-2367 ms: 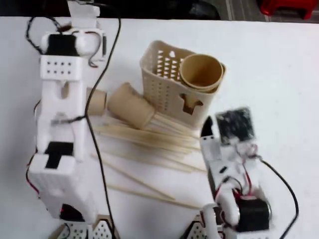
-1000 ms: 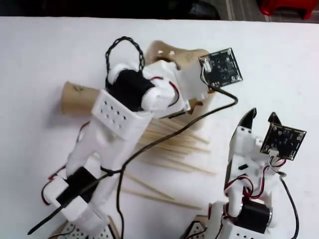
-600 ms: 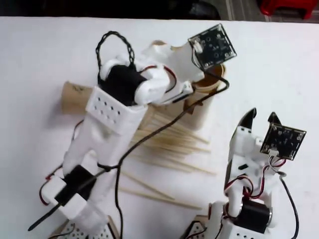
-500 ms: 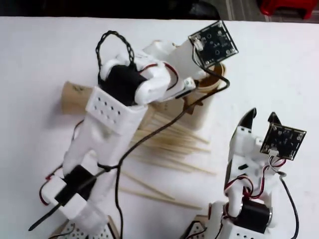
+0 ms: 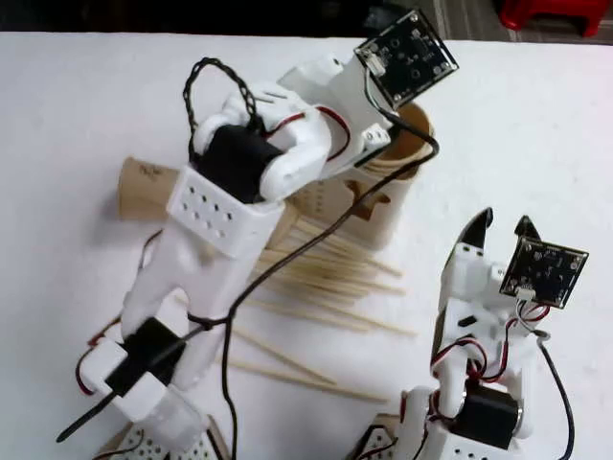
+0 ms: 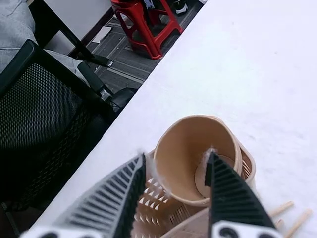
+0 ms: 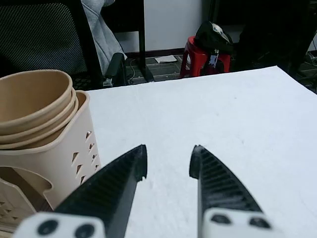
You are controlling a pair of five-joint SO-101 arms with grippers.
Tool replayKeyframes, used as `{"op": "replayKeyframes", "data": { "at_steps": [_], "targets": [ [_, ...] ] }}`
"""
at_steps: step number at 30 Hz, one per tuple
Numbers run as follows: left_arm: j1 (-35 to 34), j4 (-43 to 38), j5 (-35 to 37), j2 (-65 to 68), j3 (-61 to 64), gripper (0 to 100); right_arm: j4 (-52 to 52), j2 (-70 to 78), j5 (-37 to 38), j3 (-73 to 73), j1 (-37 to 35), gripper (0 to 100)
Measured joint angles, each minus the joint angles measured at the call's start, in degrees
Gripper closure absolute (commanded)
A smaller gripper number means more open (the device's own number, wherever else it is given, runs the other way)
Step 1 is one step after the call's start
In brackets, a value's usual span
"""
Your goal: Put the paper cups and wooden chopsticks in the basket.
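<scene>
Two robot arms share a white desk [image 5: 536, 115] strewn with picnic ware. The left arm stretches across to the cream lattice basket [image 5: 378, 216], which stands upright near the middle of the desk. A stack of paper cups [image 7: 34, 101] sits nested in the basket, rims rising above its wall. The left gripper [image 6: 176, 154] hangs directly over that stack, its jaws released and spread apart, one tip over the open mouth of the top cup and the other just outside its rim.

Two loose paper cups lie on their sides on the desk, beside the left arm and partly hidden by it, apart from the basket. The wooden chopsticks [image 5: 326, 287] lie scattered in a loose fan on the desk in front of the basket, between the two arms, some running under the left arm.

The right gripper [image 5: 505, 218] is raised above the desk just beside the basket, on the side away from the loose cups. Its jaws are parted and hold nothing, with bare desk showing between the tips. Beyond the desk's far edge stands a red stool [image 6: 148, 25].
</scene>
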Motion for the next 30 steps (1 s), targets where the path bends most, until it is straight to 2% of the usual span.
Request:
{"op": "replayKeyframes", "data": {
  "at_steps": [4, 7, 12, 17, 20, 23, 25, 30],
  "targets": [
    [-0.09, 2.90, 0.18, -0.79, 0.00, 81, 0.00, 0.00, 0.00, 0.00, 0.00, 85.1],
    [-3.08, 7.82, 0.18, -2.37, 0.00, 86, 0.00, 0.00, 0.00, 0.00, -0.09, 85.1],
    [-13.19, 16.35, 0.18, -4.75, 0.00, 86, 0.00, 0.00, 0.26, 0.00, -2.64, 85.1],
    [-26.46, 23.56, 0.35, -5.54, 0.00, 84, 0.00, -0.35, 2.55, 0.88, -4.75, 85.1],
    [-36.13, 23.74, 0.88, -5.54, 3.25, 79, 0.00, 0.18, 3.43, 1.05, -6.07, 85.1],
    [-43.43, 23.74, 0.88, -5.54, 9.32, 78, 0.00, 0.18, 3.69, 1.05, -7.03, 85.1],
    [-46.15, 22.86, -0.35, -5.54, 14.33, 78, 0.00, 0.18, 3.69, 1.05, -7.03, 85.1],
    [-49.76, 17.41, -9.76, -5.54, 27.69, 78, 0.00, -0.09, 3.69, 1.58, -7.03, 85.1]
  ]
}}
